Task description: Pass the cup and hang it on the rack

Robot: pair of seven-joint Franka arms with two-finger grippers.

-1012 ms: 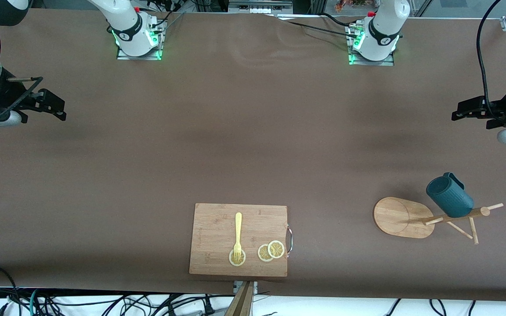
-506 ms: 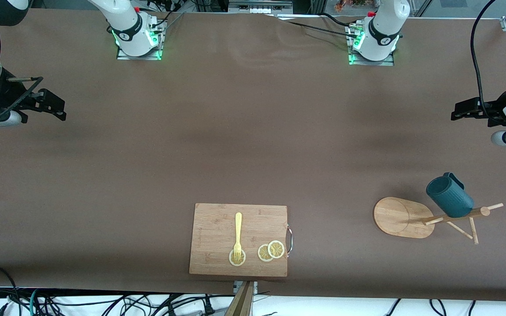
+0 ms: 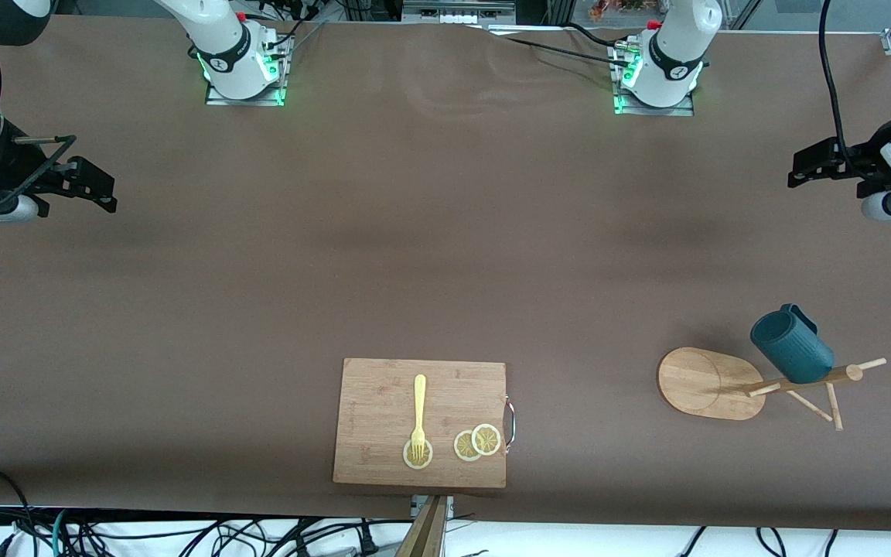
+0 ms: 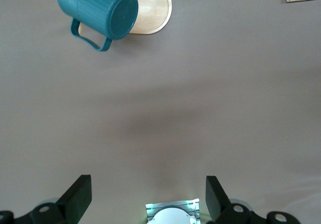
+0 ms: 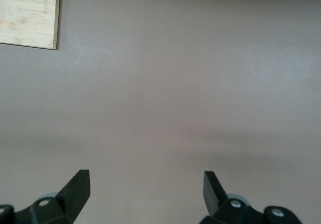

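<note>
Teal mug (image 3: 791, 346) hangs on a peg of the bamboo mug tree (image 3: 712, 384), well clear of both pincers. Left gripper (image 3: 810, 164) and right gripper (image 3: 97, 186) hover over bare table, jaws spread, empty. Risk: the tilted mug could slide off its thin peg if the rack is nudged.

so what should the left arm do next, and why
Probably nothing more than park. The cup already hangs on a peg of the mug tree, which stands upright. The left gripper is open and empty over bare table toward its own end. The right gripper, also open, waits at its end.
</note>
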